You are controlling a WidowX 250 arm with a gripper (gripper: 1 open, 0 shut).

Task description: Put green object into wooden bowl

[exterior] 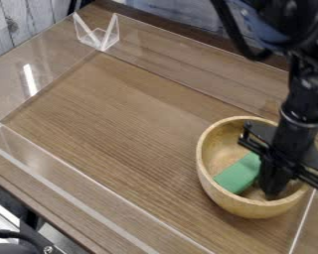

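Note:
The wooden bowl [223,200] stands at the right of the wooden tabletop. Inside it lies the green object [237,177], a bright green block, with its right end hidden behind the gripper. My black gripper [276,187] reaches down into the bowl and its fingers are together at the block's right end. Whether the fingers pinch the block or only touch it does not show. The block rests low in the bowl, not lifted.
Clear acrylic walls [69,184] fence the brown wooden tabletop [108,109] on all sides. A small clear bracket [95,33] stands at the back left corner. The arm's dark body rises from the bowl toward the top right.

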